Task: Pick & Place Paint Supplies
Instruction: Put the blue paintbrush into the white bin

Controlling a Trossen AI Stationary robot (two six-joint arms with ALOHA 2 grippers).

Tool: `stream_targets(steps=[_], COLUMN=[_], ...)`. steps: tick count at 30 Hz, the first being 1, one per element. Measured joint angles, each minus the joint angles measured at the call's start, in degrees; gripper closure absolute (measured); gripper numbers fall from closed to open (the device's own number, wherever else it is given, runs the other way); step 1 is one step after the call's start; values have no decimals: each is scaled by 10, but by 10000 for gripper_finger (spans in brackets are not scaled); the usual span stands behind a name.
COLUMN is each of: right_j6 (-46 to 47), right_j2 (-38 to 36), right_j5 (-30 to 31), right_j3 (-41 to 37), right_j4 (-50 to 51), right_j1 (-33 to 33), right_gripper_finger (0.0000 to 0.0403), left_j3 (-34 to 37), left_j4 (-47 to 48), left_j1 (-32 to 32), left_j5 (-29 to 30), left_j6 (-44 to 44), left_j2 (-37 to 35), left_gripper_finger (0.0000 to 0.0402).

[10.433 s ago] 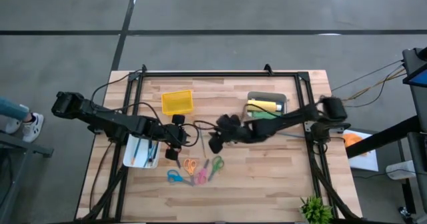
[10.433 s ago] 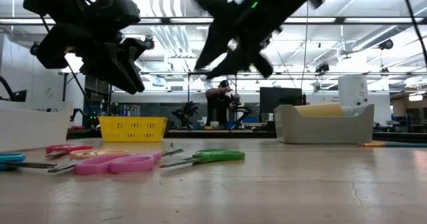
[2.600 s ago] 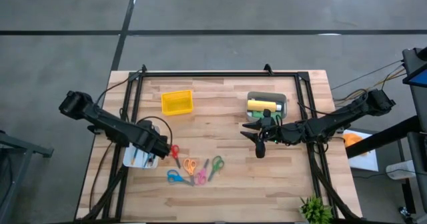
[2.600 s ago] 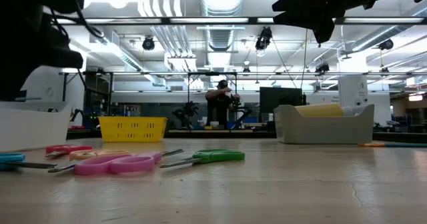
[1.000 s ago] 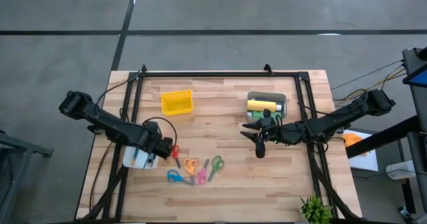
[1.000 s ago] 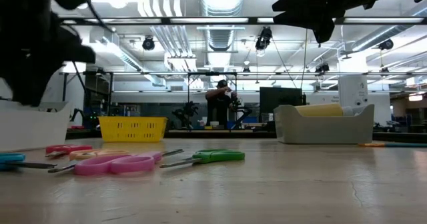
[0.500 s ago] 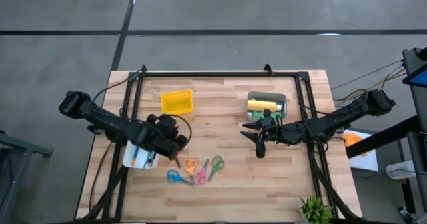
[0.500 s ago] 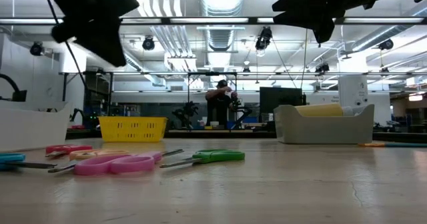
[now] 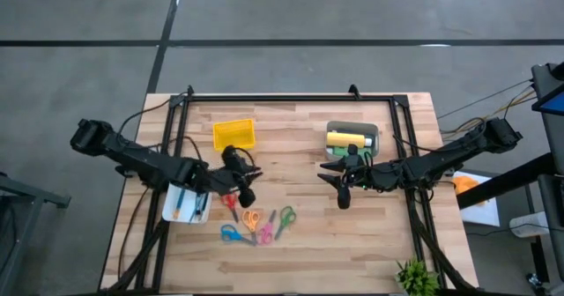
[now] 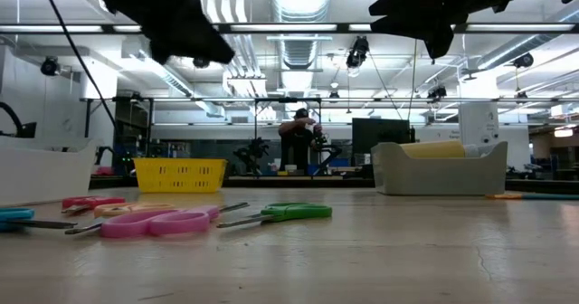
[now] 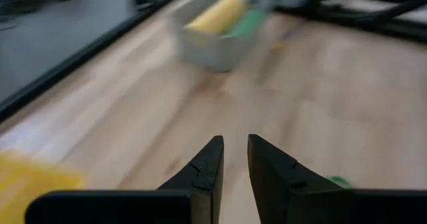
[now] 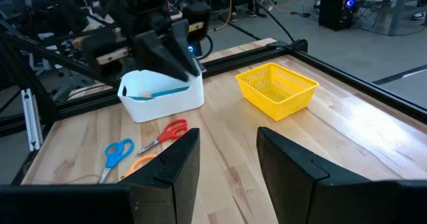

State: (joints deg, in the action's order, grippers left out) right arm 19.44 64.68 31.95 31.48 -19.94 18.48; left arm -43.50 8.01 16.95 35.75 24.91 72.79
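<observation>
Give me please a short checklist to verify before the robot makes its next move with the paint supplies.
1. Left pincer carries nothing: ok; the left wrist view shows only a narrow bare gap between its fingers.
2. Right pincer is open and carries nothing: ok.
3. Yellow paint bottle lies inside the grey bin: ok.
4. White bin with stick-like supplies stands upright by the table's left side: ok.
5. Scissors lie near the left pincer's path: not ok; avoid them when descending.
6. Number of brushes in the white bin: cannot tell.
</observation>
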Motion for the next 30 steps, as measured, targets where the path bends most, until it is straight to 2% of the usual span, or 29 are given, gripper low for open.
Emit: stream_targets(steps=[5, 7, 9, 14, 30], right_j6=[0, 0, 0, 0, 0], right_j2=[0, 0, 0, 0, 0], right_j5=[0, 0, 0, 0, 0], right_j3=[0, 0, 0, 0, 0], right_j4=[0, 0, 0, 0, 0], right_j1=[0, 0, 0, 0, 0], right_gripper_finger=[254, 254, 254, 254, 254], left_j3=[99, 135, 163, 197, 203], left_j4=[-265, -344, -380, -380, -378], left_j1=[-33, -43, -51, -53, -53], left_j5=[-193, -237, -243, -246, -244], left_j6=[-156, -180, -177, -170, -170], left_j2=[-34, -47, -59, -85, -89], left_gripper_finger=[331, 331, 331, 331, 331])
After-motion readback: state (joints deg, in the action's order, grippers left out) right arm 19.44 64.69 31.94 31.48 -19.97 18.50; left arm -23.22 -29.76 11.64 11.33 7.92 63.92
